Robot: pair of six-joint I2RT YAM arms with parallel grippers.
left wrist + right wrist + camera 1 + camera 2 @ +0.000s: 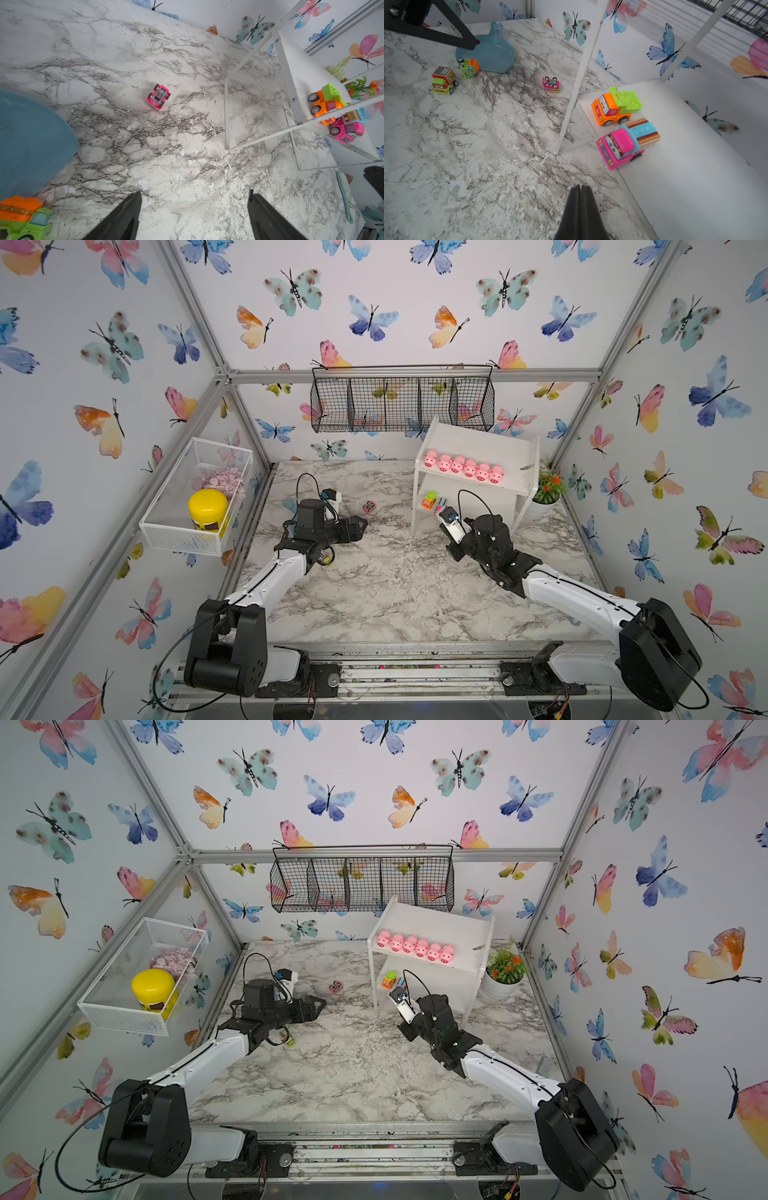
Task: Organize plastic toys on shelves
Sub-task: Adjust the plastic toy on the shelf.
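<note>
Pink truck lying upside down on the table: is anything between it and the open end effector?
Nothing visible. Only bare marble table lies between the left end effector and the pink truck. The blue dish and green truck sit off to one side.

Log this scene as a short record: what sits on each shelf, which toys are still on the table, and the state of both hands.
Top shelf: six pigs in a row on the shelf unit
Lower shelf: orange truck and pink truck, side by side
On table: overturned pink truck, wheels up; green-and-red truck; green-and-orange truck beside the blue dish
Left hand: open, empty, above the table
Right hand: shut, empty, near the lower shelf's front edge
</note>
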